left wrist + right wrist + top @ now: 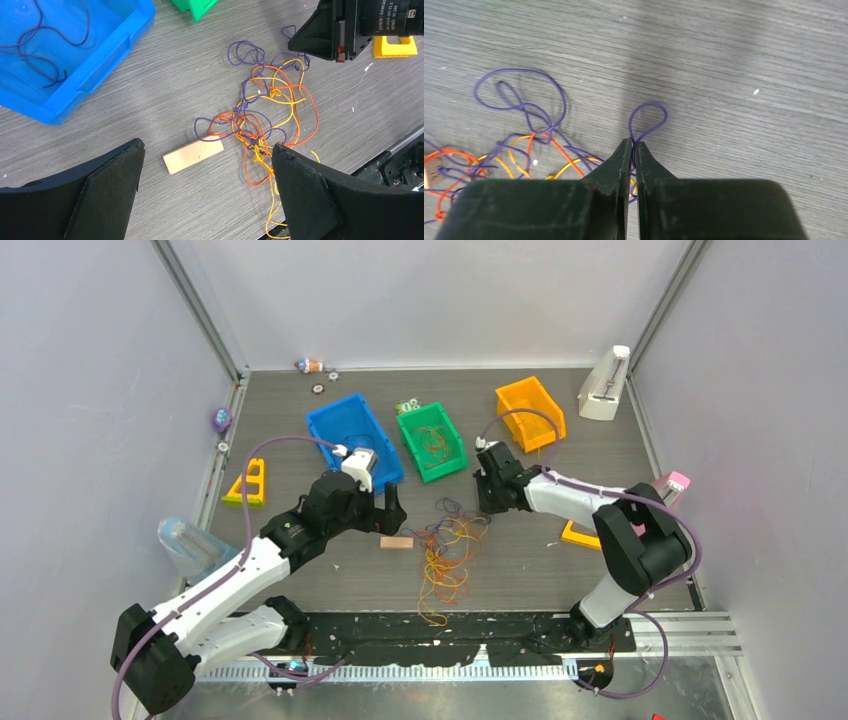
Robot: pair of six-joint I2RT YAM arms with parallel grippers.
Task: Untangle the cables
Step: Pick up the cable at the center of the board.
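Now R gripper [633, 145] pinched tight on purple cable loop [666, 116]; L gripper [207, 145] wide open, nothing held, hovering above tangled cables [248, 131], lying mid-table just beside wooden block [192, 156].

On the grey table [560, 575], a blue bin [318, 435], a green bin [411, 443] and an orange bin [520, 396] are set in a row; nearer, the cables [450, 545] are spread in a loose tangle, a block [396, 542] at its left edge.
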